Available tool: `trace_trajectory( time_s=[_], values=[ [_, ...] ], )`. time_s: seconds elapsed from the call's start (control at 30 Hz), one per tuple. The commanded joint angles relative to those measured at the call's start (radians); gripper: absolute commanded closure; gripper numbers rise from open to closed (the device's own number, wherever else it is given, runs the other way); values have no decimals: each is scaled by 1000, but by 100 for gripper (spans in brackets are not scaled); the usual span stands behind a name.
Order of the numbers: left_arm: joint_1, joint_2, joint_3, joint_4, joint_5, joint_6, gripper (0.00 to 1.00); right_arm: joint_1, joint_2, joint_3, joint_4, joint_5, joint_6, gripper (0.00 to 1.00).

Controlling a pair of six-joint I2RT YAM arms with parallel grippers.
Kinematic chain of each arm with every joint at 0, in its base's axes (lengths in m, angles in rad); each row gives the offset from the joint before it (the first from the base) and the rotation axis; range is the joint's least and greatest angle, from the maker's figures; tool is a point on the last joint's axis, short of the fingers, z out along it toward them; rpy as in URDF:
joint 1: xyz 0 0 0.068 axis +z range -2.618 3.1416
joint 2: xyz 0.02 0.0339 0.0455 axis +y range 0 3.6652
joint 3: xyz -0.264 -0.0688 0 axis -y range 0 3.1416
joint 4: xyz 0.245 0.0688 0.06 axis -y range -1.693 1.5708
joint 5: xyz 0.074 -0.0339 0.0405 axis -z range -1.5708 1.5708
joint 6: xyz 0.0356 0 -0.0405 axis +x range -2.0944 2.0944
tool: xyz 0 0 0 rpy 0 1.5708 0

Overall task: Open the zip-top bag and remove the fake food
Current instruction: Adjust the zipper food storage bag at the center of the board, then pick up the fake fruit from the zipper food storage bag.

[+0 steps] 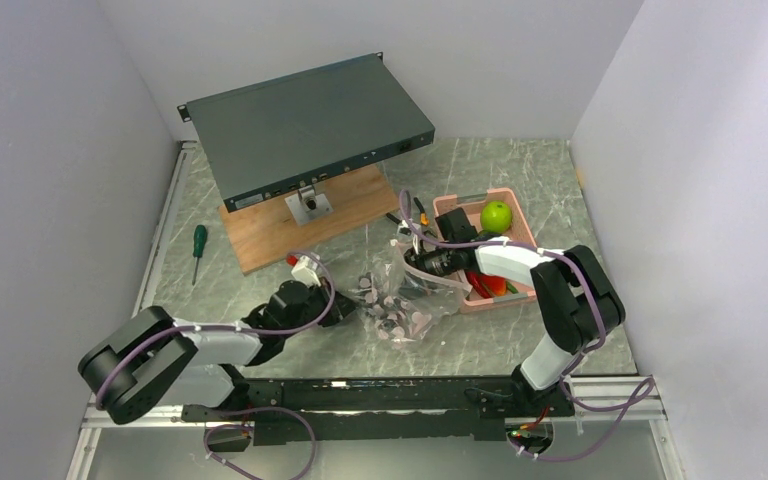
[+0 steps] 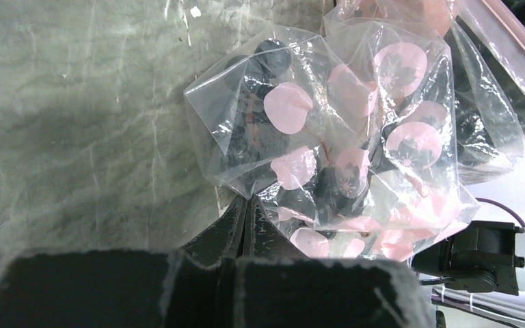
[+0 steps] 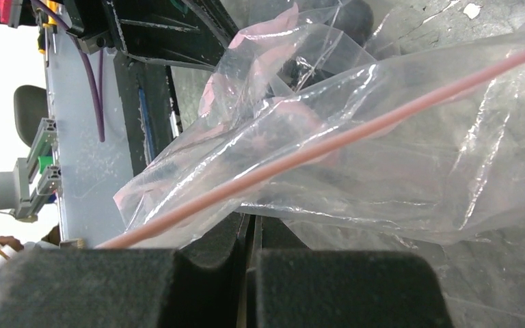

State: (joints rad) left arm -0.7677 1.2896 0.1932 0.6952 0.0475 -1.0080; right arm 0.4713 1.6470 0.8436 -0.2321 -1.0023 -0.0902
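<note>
While in two jaws, one zip-top bag point(image 1: 401, 306)

The clear, pink-dotted zip-top bag point(image 1: 400, 305) lies crumpled, dark fake food point(image 2: 273, 58) inside, a green apple point(image 1: 496, 215) outside.

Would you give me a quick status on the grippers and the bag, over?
Left gripper shut on zip-top bag corner. Right gripper shut on bag by zip strip. Dark fake food inside bag. Nothing blocking seen.
</note>
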Motion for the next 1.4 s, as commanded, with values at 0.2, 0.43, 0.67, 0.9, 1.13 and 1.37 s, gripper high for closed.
trace_trajectory(
  time_s=[0.2,0.43,0.67,0.9,1.13,1.37],
  values=[
    [9,-281,-78,-199,-109,27,100,-59,-118,-8,49,-53,-13,100],
    [18,-467,-74,-432,-162,68,100,-107,-195,-47,122,-125,31,100],
    [26,-540,-53,-557,-166,117,100,-159,-238,-84,203,-196,89,100],
    [30,-545,-6,-606,-131,161,100,-170,-236,-95,224,-313,115,100],
    [30,-376,84,-521,-7,204,100,-101,-145,-43,78,-105,-17,99],
    [30,-288,95,-504,-2,204,100,-93,-65,10,-3,57,-44,83]
  ],
)
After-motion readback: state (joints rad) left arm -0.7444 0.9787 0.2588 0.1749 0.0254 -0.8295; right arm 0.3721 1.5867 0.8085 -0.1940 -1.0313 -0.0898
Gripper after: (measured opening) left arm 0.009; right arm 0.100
